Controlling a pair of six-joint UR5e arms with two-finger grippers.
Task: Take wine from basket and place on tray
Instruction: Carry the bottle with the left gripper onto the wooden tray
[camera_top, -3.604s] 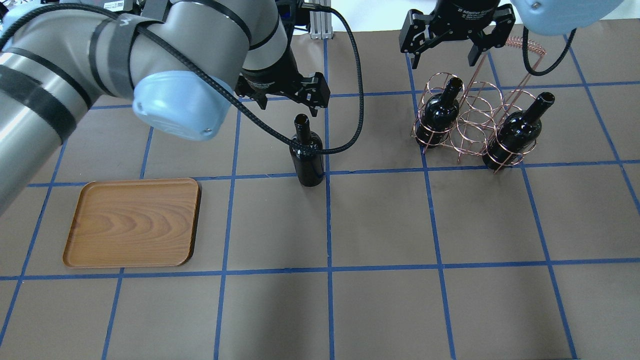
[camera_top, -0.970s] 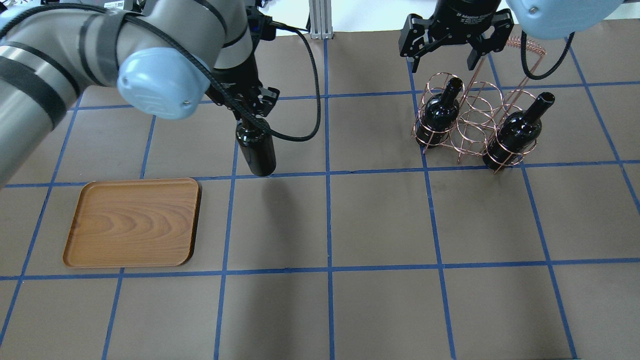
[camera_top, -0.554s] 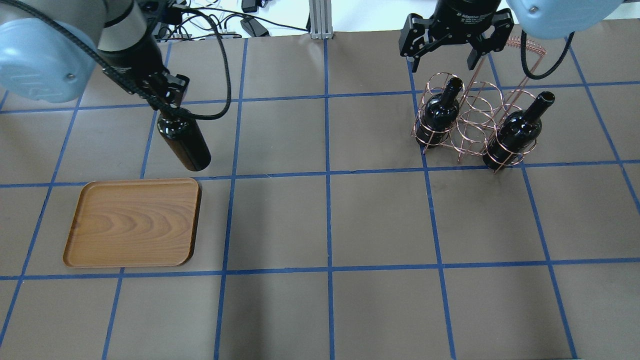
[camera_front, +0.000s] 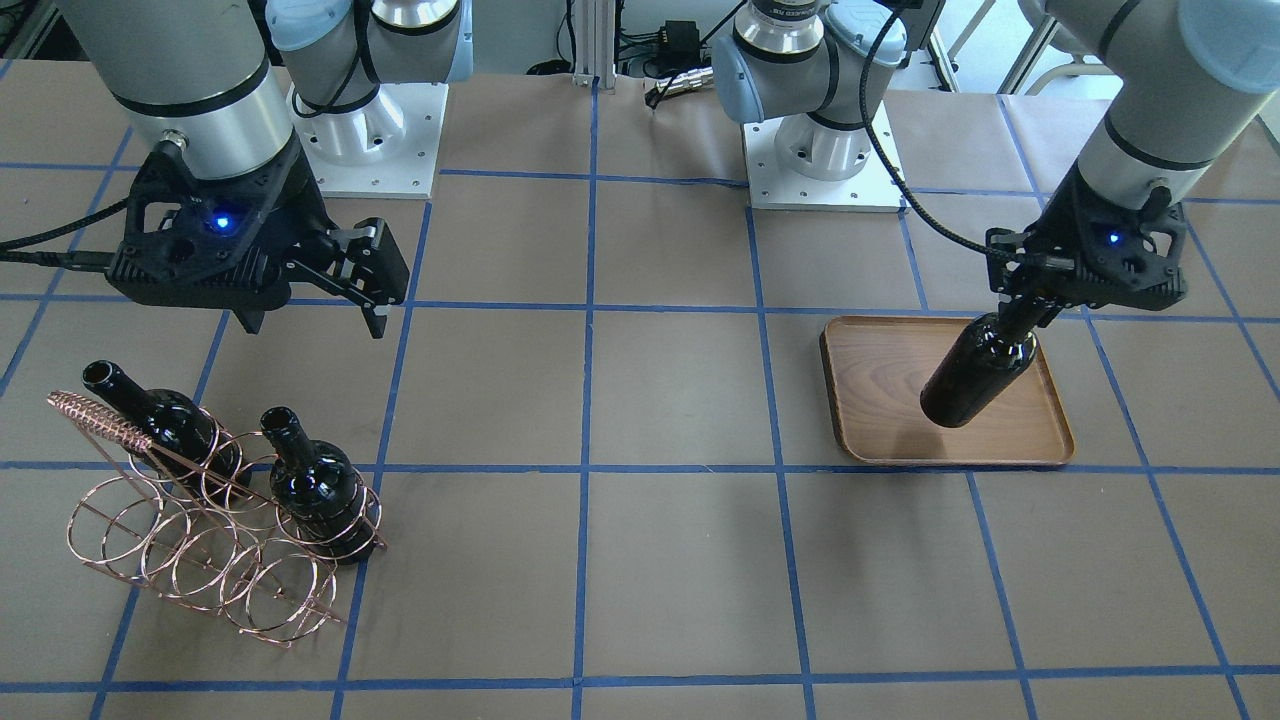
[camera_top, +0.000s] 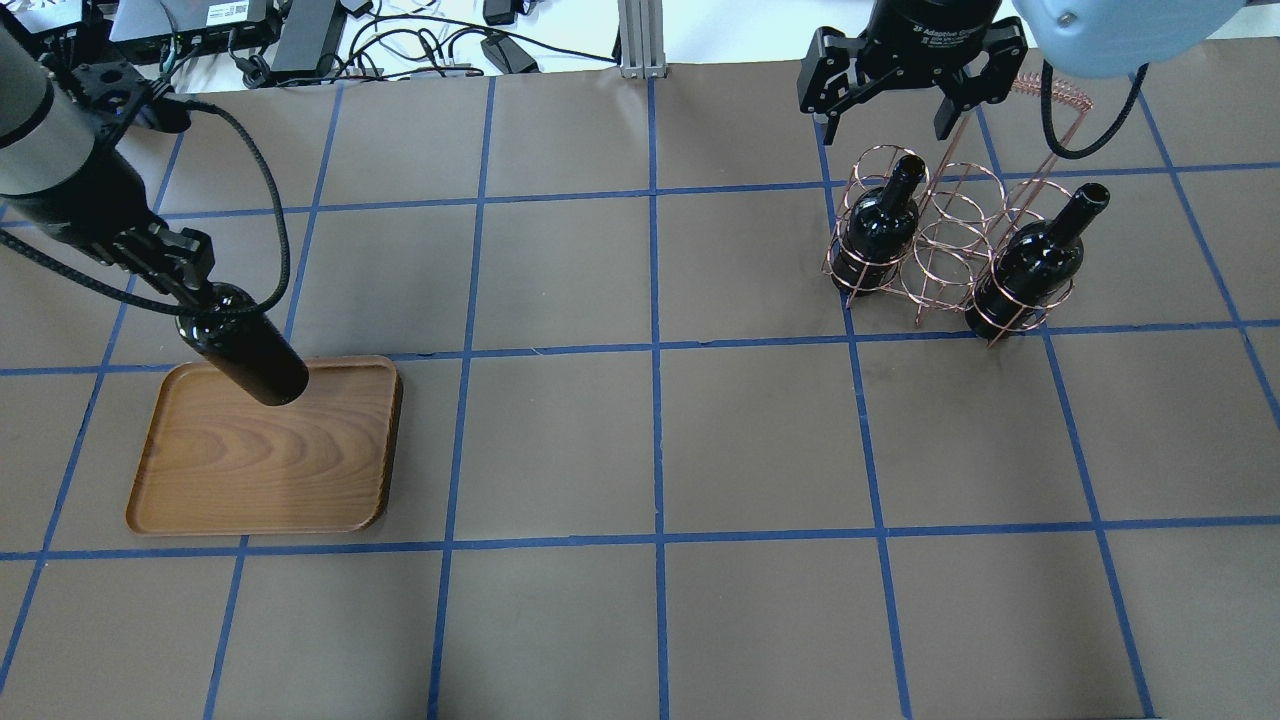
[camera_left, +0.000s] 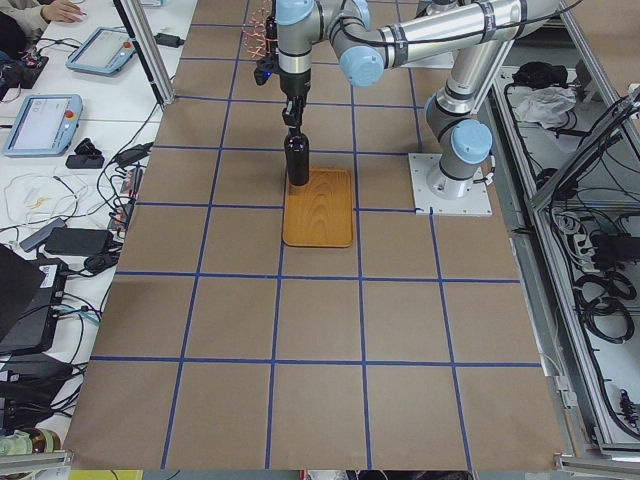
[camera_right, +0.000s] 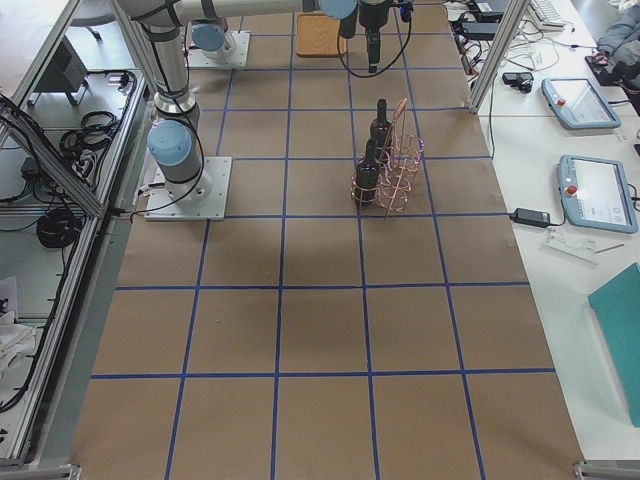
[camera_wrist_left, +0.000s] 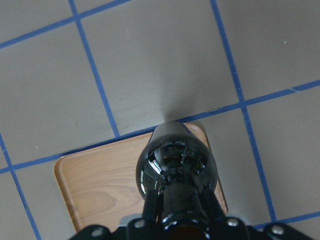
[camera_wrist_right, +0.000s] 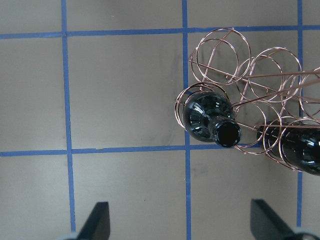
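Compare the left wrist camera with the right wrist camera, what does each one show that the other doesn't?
Only the left wrist view shows the held wine bottle, gripped at the neck by the left gripper, over the tray. Only the right wrist view shows the basket with one whole bottle, part of a second bottle, and the right gripper with its fingers apart. Both show the brown table with blue tape lines.

Robotics laboratory. Indicators: arm bases (camera_front: 818, 160) bolted to a counter (camera_top: 760, 440) gridded with blue tape (camera_top: 657, 440); aluminium framing (camera_left: 143, 50); teach pendants (camera_right: 598, 192); cable bundles (camera_left: 600, 290) alongside.
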